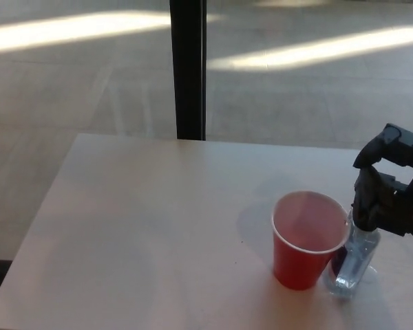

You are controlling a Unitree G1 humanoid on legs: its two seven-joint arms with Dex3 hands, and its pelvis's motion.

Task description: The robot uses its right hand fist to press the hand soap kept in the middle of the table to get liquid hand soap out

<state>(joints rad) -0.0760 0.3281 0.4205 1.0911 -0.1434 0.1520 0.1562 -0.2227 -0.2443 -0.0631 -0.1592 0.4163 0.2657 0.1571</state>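
A clear hand soap bottle (351, 265) stands on the pale table (158, 227) at the right, just to the right of a red plastic cup (308, 239) and touching it. My right hand (389, 189) is black and curled into a fist. It sits directly over the bottle's top and hides the pump head. The cup stands upright with its mouth open upward. My left hand does not show.
A dark vertical post (188, 69) rises behind the table's far edge. Beyond it lies a tiled floor with bright strips of sunlight. The table's left edge runs diagonally at the lower left.
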